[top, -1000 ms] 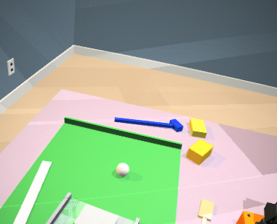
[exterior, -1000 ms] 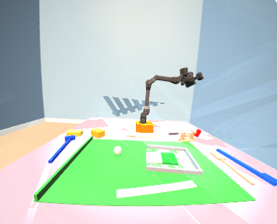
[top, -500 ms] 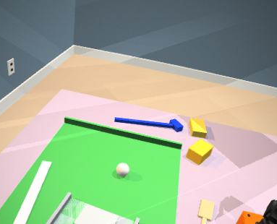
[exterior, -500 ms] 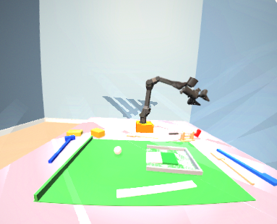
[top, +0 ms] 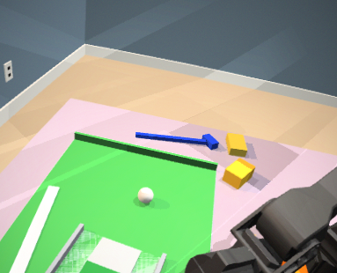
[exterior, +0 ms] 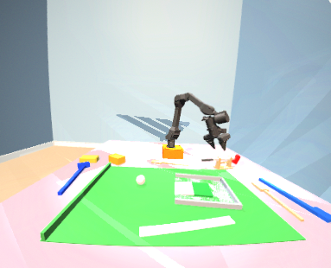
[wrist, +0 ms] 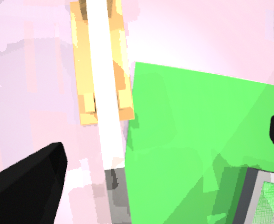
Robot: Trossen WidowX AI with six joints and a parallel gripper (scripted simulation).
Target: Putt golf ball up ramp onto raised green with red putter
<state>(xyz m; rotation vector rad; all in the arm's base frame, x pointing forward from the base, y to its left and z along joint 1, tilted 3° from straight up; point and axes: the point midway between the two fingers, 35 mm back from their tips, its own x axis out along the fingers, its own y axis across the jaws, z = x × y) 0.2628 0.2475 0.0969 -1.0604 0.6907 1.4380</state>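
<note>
Standing here facing the robot, I take the middle of the green mat (top: 106,185) (exterior: 130,205) (wrist: 188,120) as the clock's centre, with twelve o'clock toward the orange base (exterior: 168,155). The red putter (exterior: 236,159) (wrist: 105,135) lies across a little wooden stand (exterior: 218,164) (wrist: 82,65) out at one o'clock, just off the mat. The arm (top: 295,216) (exterior: 177,114) bends over toward that spot, its gripper (exterior: 217,144) (wrist: 169,139) pointing down above the putter, fingers spread wide with nothing between them. The white golf ball (top: 145,195) (exterior: 141,180) sits on the mat toward eleven, while the grey-edged frame (top: 66,247) (exterior: 207,204) with the raised green (top: 98,268) (exterior: 202,189) is around two. A white strip (top: 35,229) (exterior: 186,226) lies at five. Beyond the mat, one blue putter (top: 172,138) (exterior: 73,180) rests at ten, another (exterior: 295,200) at three, and two yellow blocks (top: 237,144) (exterior: 117,159) lie between ten and eleven.
</note>
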